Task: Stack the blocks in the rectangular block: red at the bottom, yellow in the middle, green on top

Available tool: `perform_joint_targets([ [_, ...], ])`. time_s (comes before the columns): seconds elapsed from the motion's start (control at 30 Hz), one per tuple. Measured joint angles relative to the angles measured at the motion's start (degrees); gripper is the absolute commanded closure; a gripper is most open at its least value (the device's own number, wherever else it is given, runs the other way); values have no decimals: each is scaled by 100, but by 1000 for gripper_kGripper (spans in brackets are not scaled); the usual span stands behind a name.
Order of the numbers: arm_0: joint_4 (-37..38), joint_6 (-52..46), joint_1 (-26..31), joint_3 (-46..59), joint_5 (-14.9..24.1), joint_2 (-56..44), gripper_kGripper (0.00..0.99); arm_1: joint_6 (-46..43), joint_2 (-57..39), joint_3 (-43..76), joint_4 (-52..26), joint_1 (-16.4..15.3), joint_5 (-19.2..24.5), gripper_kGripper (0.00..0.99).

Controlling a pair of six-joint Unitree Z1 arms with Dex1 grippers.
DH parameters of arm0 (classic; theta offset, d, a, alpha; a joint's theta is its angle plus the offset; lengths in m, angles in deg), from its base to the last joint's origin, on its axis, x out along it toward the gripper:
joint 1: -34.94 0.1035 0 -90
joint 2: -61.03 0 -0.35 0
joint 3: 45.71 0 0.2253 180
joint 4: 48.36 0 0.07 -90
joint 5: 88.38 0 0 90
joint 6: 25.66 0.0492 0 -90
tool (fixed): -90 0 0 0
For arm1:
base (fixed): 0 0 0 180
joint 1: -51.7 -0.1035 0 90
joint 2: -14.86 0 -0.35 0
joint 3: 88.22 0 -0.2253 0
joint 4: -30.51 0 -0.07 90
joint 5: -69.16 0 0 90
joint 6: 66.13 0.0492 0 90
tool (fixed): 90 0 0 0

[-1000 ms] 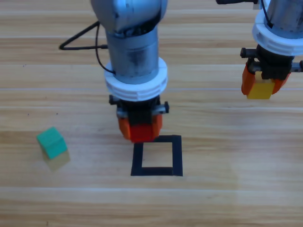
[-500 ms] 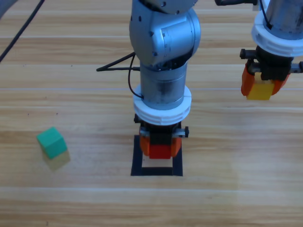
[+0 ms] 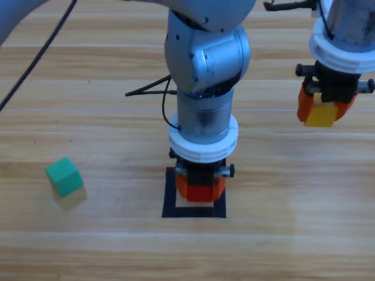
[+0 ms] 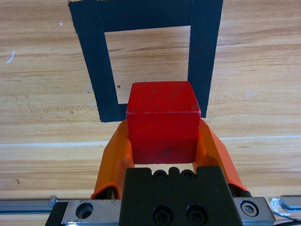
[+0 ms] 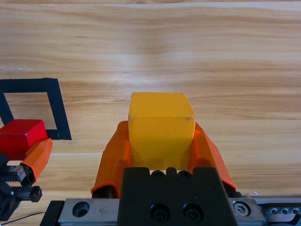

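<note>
My left gripper (image 3: 200, 191) is shut on the red cube (image 3: 200, 192) (image 4: 162, 120) and holds it over the black tape outline (image 3: 170, 202) (image 4: 94, 61). In the left wrist view the cube covers the outline's near edge. Whether the cube touches the table I cannot tell. At the upper right my right gripper (image 3: 321, 112) is shut on the yellow cube (image 3: 320, 114) (image 5: 161, 127), held above the wood. The right wrist view also shows the red cube (image 5: 19, 136) at the tape outline (image 5: 59, 113). The teal-green cube (image 3: 64, 176) lies loose at the left.
The wooden table (image 3: 281, 234) carries nothing else. A black cable (image 3: 149, 91) loops beside the left arm at the back.
The left arm has carried the red cube forward and right, from the outline's back-left corner to over the outline, and lowered it. The right arm with the yellow cube has hardly moved.
</note>
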Motion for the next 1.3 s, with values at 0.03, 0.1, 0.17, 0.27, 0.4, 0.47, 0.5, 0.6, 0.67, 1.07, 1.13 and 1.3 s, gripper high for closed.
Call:
perform_joint_targets([
  [0.03, 3, 14, 0, 11, 2, 0, 990, 4, 69, -5, 0, 0, 0, 990],
  [0.1, 26, 56, 1, 22, 17, 0, 990, 4, 176, -4, 0, -2, 0, 990],
  [0.17, 100, 104, 2, 86, 20, 0, 990, 5, 185, -4, 0, -2, 0, 990],
  [0.27, 159, 115, 6, 192, 26, 0, 990, 5, 185, -5, 0, -2, 0, 990],
  [0.4, 285, 115, 12, 337, 47, 0, 990, 5, 185, -5, 0, -2, 0, 990],
  [0.47, 360, 115, 16, 454, 47, -1, 990, 5, 185, -5, 0, -2, 0, 990],
  [0.5, 411, 115, 19, 491, 47, -1, 990, 5, 185, -5, 0, -2, 0, 990],
  [0.6, 452, 115, 26, 510, 47, -1, 990, 5, 185, -5, 0, -2, 0, 990],
  [0.67, 469, 115, 28, 510, 47, -1, 990, 5, 185, -5, 0, -2, 0, 990],
  [1.07, 534, -23, 29, 510, 46, -1, 990, 5, 185, -5, 0, -2, 0, 990],
  [1.13, 537, -50, 29, 510, 47, -1, 990, 5, 185, -5, 0, -2, 0, 990],
  [1.3, 585, -100, 30, 513, 47, -1, 990, 5, 185, -5, 0, -2, 0, 990],
])
